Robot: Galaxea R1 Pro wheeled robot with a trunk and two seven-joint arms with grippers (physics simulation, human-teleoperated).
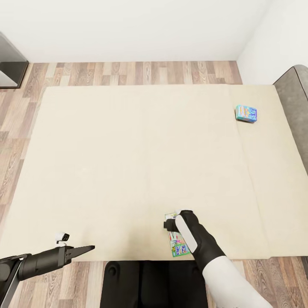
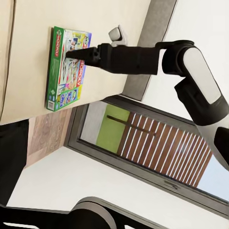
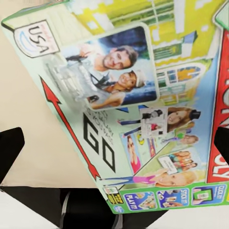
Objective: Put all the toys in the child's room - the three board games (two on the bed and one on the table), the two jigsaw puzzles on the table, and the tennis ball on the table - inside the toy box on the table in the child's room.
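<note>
Head view: the bed (image 1: 128, 162) spreads its beige mattress across the wood floor (image 1: 128, 72), its grey headboard (image 1: 295, 98) at the right. A blue board game (image 1: 246, 113) lies near the far right corner of the mattress. At the near edge, right of its middle, the white-and-green board game (image 1: 179, 247) lies flat, partly under the right gripper (image 1: 171, 223). The left gripper (image 1: 83, 250) hangs over the near edge, well apart, fingers spread, holding nothing.

Left wrist view: the right gripper (image 2: 78, 56) points down onto the white-and-green box (image 2: 67, 69); contact is unclear.

Right wrist view: the box (image 3: 138, 109) lies between the dark, spread fingertips (image 3: 9, 148).
</note>
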